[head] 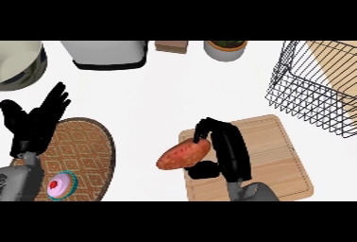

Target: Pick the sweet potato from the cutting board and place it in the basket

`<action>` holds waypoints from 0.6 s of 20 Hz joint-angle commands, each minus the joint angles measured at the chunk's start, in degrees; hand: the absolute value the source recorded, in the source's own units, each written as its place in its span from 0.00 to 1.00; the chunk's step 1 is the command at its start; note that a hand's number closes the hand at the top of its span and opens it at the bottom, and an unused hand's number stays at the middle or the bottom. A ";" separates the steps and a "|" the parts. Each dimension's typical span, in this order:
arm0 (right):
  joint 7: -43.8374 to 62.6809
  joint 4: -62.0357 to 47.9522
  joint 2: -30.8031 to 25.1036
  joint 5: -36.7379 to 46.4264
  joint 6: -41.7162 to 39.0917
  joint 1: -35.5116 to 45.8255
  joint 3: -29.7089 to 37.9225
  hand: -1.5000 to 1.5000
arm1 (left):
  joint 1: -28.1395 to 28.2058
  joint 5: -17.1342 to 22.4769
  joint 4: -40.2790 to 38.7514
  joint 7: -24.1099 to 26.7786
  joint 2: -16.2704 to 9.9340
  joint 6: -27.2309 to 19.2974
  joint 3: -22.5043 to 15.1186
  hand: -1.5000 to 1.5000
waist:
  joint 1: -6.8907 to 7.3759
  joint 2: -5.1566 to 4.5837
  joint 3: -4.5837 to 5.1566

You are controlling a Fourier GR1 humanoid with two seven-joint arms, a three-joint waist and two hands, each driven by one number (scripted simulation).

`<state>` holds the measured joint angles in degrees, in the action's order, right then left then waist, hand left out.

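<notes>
Fingers of your right hand (222, 150) are curled over the sweet potato (182, 155), with the thumb tucked under its near side, so the tuber is pinched from two sides across its width rather than by its tapered ends, which looks like the more stable place to hold it. It sits at the left edge of the cutting board (268, 156), jutting out over the white counter (167, 94); whether it is lifted clear of the wood or touching it you cannot tell from this angle. Your left hand (31, 124) rests open at the left edge of the view, fingers straight and pointing up, above the round woven placemat (83, 151) that carries a pink cupcake (61, 184); it has no part in this step and is well out of the way. The wire basket (310, 90) stands at the upper right, beyond the board's far corner, so your carry would likely run diagonally across the board and up over the basket's near rim.
</notes>
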<state>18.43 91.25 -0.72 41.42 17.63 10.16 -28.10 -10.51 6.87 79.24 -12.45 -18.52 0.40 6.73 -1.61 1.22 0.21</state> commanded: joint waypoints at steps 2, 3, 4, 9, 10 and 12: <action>19.93 15.22 0.69 10.79 4.31 1.07 -6.26 1.00 | -0.14 -0.09 -0.71 1.46 0.44 0.79 -0.25 0.50 | 0.21 -0.53 -0.05; 23.38 18.12 0.70 13.86 3.60 -0.20 -8.41 1.00 | -1.59 1.18 0.94 -2.21 -1.60 1.29 1.18 0.50 | 0.37 -0.46 -0.09; 29.02 17.35 0.70 16.38 4.45 4.14 -9.17 1.00 | -1.25 -0.88 -0.35 -0.38 0.46 -0.29 -0.53 0.50 | 0.72 -0.67 -0.06; 45.03 20.73 0.71 21.85 -6.66 17.71 -5.89 1.00 | -1.23 -0.75 -1.28 1.26 0.45 1.16 -0.27 0.50 | 1.64 -1.07 -0.11; 44.66 25.40 0.71 23.23 -12.82 16.45 -3.11 1.00 | 0.89 -0.23 3.32 -0.51 0.09 0.74 -0.02 0.50 | 1.59 -0.84 -0.14; 47.57 21.98 0.71 22.35 -10.45 23.34 -1.01 1.00 | -0.72 -0.33 -0.57 1.23 1.91 0.60 -0.24 0.50 | 1.74 -1.12 -0.14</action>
<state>57.58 112.48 -0.11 61.49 10.78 25.42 -32.28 -11.18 6.28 79.83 -12.61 -17.54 0.64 6.24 -0.27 0.38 0.10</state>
